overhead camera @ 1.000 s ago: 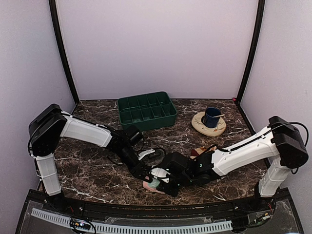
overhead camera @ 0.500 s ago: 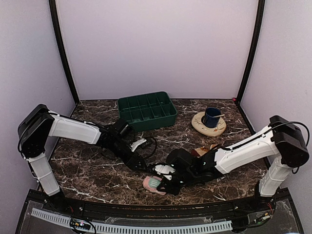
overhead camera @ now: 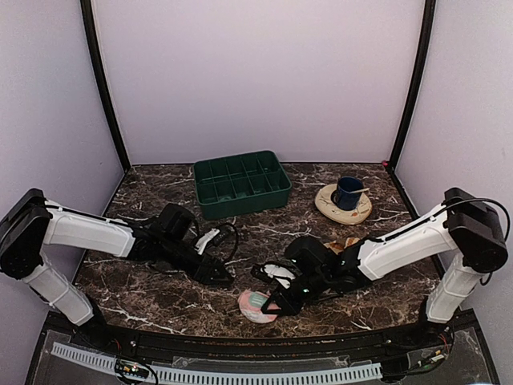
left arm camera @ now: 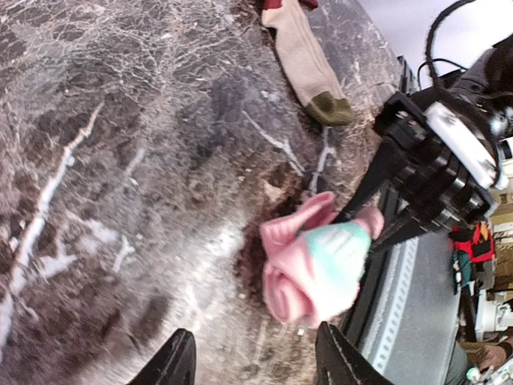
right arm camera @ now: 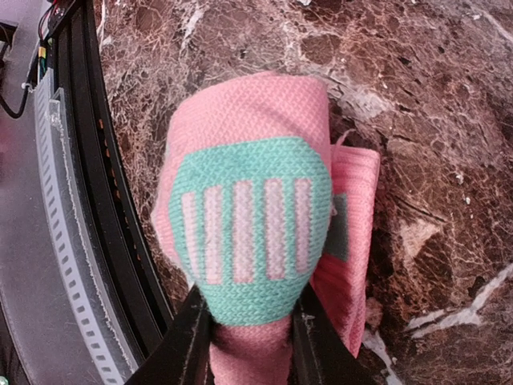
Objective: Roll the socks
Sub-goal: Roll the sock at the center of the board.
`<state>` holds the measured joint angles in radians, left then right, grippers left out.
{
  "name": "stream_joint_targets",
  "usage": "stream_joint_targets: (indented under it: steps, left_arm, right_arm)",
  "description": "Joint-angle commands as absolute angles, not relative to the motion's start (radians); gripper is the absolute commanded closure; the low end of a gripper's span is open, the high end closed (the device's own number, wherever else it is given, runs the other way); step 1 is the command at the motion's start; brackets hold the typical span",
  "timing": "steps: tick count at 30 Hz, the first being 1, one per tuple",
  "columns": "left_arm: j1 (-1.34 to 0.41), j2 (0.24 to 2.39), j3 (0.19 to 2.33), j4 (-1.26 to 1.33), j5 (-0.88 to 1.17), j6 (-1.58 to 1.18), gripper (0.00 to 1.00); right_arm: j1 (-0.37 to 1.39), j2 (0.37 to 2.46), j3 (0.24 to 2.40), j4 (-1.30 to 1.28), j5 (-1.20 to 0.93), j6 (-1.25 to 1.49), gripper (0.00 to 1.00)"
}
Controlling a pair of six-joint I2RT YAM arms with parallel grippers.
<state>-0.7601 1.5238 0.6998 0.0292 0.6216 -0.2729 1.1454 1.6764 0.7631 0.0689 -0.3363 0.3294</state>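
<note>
My right claw (right arm camera: 250,345) is closed on the pink sock (right arm camera: 248,216), one finger on each side of the bundle's near end, with the teal striped patch bulging over them. My left claw (left arm camera: 256,365) stands open with nothing between its fingers, low over the marble and apart from the bundle.

I take the green tray (overhead camera: 244,200) as my mark. The pink sock sits well in front of it, toward my bases and close to the table's near edge. The tan sock (left arm camera: 303,56) lies flat and unrolled in front of the tray and to its right, nearer the tray than the pink one is.

What worries me most is the roll itself. It looks loose, with a free flap sticking out at one side. If I let go before that end is tucked, I judge it will spring open. The edge is the second danger. The bundle is so far forward of the tray that a push or drag toward my bases could tip it onto the black rail. My grip also looks shallow, so the fabric may slide out when I turn it.

I cannot see my right fingertips, because the fabric covers them, so I cannot tell how deep the hold goes. The underside of the roll is hidden too. From above, my right arm covers most of the tan sock. In the left wrist view its top end is cut off.
</note>
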Motion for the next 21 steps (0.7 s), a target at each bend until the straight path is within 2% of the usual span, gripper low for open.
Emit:
stream_joint_targets:
  steps: [1,10,21]
  left_arm:
    - [-0.807,1.43,0.64,0.151,0.622,-0.402,0.46]
    - [-0.968,1.471,0.703,0.093,0.494,-0.249,0.46]
    - [-0.987,1.511,0.719,0.078,0.388,-0.164,0.44]
  right_arm:
    - [1.129,1.69,0.724,0.011,-0.372,0.369,0.99]
    - [1.123,1.662,0.747,0.022,-0.407,0.373,1.0]
    - [1.108,1.642,0.755,0.031,-0.437,0.379,1.0]
